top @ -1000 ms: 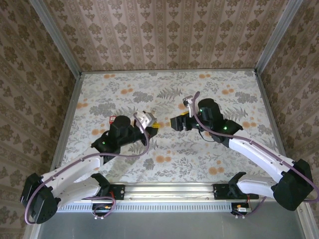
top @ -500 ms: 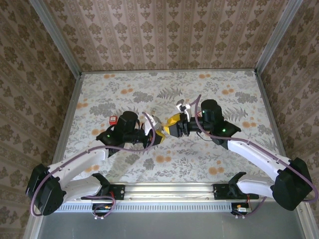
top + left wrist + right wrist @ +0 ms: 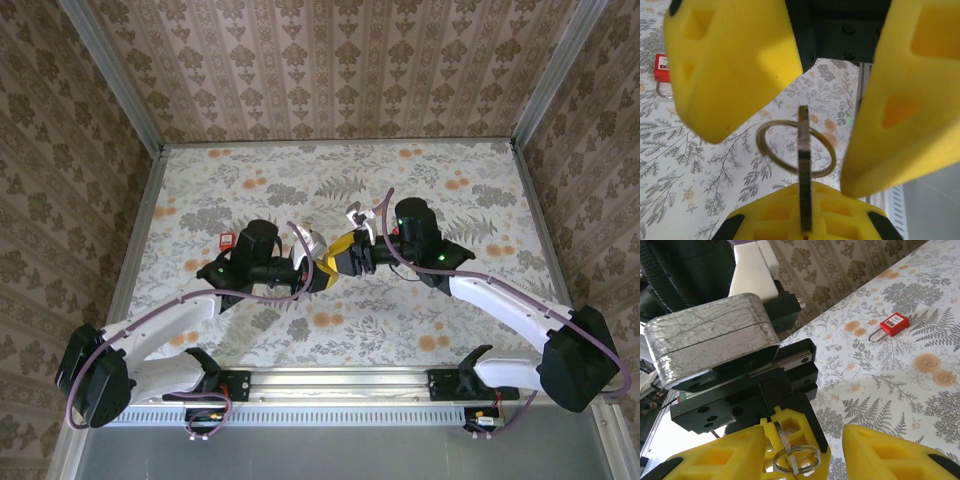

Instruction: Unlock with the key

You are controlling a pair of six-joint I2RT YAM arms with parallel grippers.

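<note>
Right, looks like a midair handoff. Your left gripper [image 3: 318, 272] is clamped on key [image 3: 803, 170], held edge-on between its pads, ring [image 3: 795, 148] hanging loose off exposed end. Right gripper [image 3: 343, 255] jaws part-spread, straddling key and ring, neither finger touching. Expect key to be light, thin, stiff, slick metal; likely pivots if you pinch its edge. Take it across flat faces, clear of ring. Padlock [image 3: 227, 240] lies on table [image 3: 420, 190], left of both grippers, apart.

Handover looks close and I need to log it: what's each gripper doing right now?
Left gripper: shut on the thin silver metal key with its wire ring.
Right gripper: open, yellow fingers either side of the key.
</note>
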